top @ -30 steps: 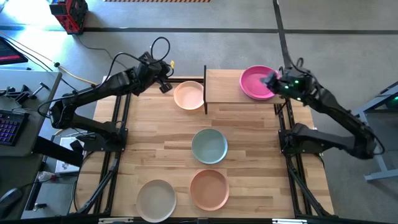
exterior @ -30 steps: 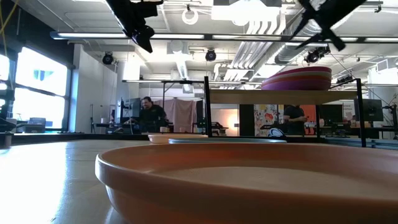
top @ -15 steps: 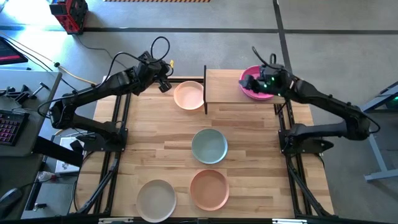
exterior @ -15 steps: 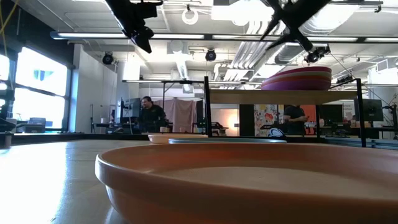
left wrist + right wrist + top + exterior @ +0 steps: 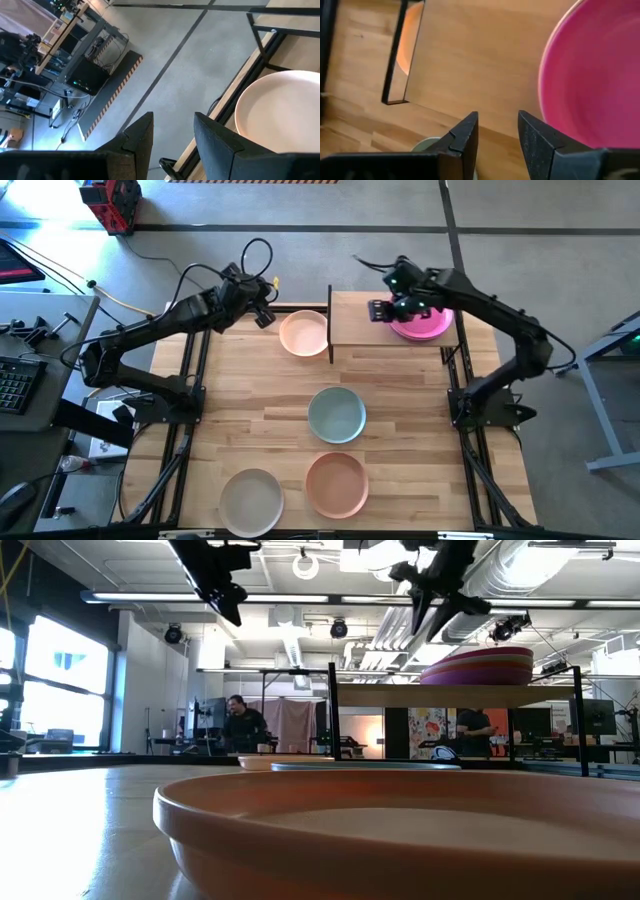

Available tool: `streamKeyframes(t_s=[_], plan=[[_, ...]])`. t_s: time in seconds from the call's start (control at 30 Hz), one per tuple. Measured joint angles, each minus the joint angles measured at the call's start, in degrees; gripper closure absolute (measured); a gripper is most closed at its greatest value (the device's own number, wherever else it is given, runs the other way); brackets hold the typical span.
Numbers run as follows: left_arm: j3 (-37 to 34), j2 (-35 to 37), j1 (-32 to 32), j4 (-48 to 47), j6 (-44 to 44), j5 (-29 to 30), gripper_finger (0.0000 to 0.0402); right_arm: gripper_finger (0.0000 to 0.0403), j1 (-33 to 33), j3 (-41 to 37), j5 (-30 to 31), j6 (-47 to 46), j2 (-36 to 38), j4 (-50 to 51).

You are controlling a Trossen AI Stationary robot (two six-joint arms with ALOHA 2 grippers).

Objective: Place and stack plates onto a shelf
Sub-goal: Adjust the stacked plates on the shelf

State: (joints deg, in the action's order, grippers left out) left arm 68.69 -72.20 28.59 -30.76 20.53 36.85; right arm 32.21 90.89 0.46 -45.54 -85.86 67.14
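Right now, right gripper (image 5: 380,310): hanging above the bare middle of the shelf, at 9 o'clock from the magenta plate; its fingers (image 5: 465,137) are spread with a narrow gap and nothing between them.
Right arm: reaches in from the table's 3 o'clock edge and bends across the plate stack toward the shelf's centre.
Magenta plate (image 5: 428,323): top of a small stack on the shelf's 3 o'clock half; in the low view a pale peach plate (image 5: 480,677) shows just beneath it.
Shelf (image 5: 360,320): light-wood board on thin black posts at the table's 12 o'clock edge, its 9 o'clock half bare.
Left gripper (image 5: 264,315): raised over the table's 11 o'clock corner, just at 9 o'clock of the cream plate; fingers (image 5: 137,137) parted, holding nothing.
Cream plate (image 5: 303,333): on the table, touching or nearly touching the shelf's 9 o'clock post; partly seen under the shelf in the right wrist view.
Pale teal plate (image 5: 336,414): on the table centre, at 6 o'clock from the shelf.
Salmon plate (image 5: 337,484): near the 6 o'clock edge, just below the teal one; it fills the foreground of the low view.
Off-white plate (image 5: 251,500): at 9 o'clock of the salmon plate, near the same edge.
Person (image 5: 241,723): in the room far behind the table, seen in the low view.
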Motion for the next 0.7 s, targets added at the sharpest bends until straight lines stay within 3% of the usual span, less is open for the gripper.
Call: streamKeyframes(t_s=[0.23, 0.5, 0.7], plan=[[0.0, 0.0, 3.0, -3.6, -4.7, -1.4, 0.0271, 0.0286, 0.0, 0.1, -2.9, 0.6, -3.9, 1.7], [0.0, 0.0, 6.6, -4.6, -8.7, -10.7, 0.0271, 0.0286, 0.4, 0.1, 0.0, 0.1, -4.8, 5.6], [0.0, 0.0, 9.1, -4.6, -9.7, -14.6, 0.0271, 0.0286, 0.4, 0.1, 2.7, -0.7, -4.8, 7.8]])
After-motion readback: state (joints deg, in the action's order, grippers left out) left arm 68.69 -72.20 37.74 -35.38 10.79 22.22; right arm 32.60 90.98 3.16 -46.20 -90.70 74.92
